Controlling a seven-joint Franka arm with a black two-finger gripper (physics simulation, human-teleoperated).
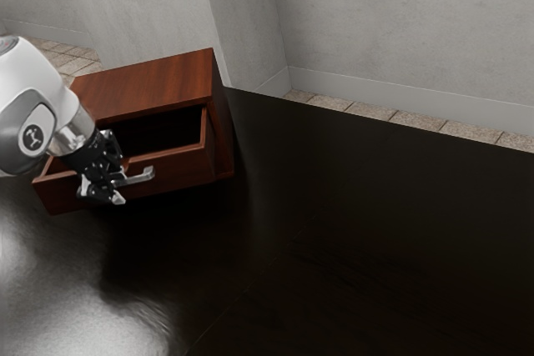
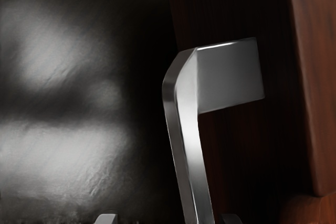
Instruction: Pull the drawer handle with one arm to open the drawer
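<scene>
- One drawer point(image 1: 179, 171) stands part-open from the cabinet point(image 1: 150, 85); gripper point(image 1: 107, 189) at its handle point(image 1: 138, 177), jaws apart around it.
- Pull straight away from the cabinet, lest the handle slip free.

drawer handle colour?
The handle is glossy silver-grey metal. It shows best in the wrist view, against the dark reddish-brown drawer.

Glossy dark table point(image 1: 350, 248) (grey wall point(image 1: 400, 14) behind)

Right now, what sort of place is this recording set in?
Probably a bare simulated room corner: plain grey walls, a tiled floor strip, and a glossy dark table carrying one small wooden drawer cabinet.
</scene>
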